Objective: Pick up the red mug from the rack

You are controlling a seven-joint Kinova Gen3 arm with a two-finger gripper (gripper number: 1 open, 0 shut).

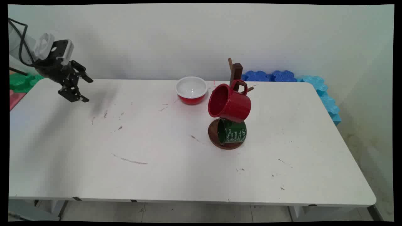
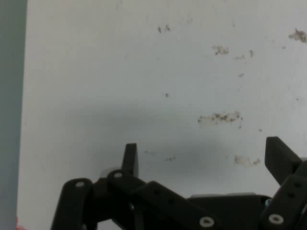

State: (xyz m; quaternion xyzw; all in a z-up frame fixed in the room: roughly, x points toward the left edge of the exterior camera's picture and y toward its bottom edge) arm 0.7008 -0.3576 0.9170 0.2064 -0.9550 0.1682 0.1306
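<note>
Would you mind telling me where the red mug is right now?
In the main view the red mug hangs on the wooden mug stand right of the table's centre, above the green mug and beside the red bowl.

A robot lab: scuffed white table [image 1: 188,175], bare wall [image 1: 157,34], foam mats [image 1: 270,76] along the floor.

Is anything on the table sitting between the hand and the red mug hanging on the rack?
The red bowl does. The open hand hovers over the table's far left; the red bowl and bare, scuffed tabletop separate it from the red mug. The red bowl sits farther back than the mug.
</note>
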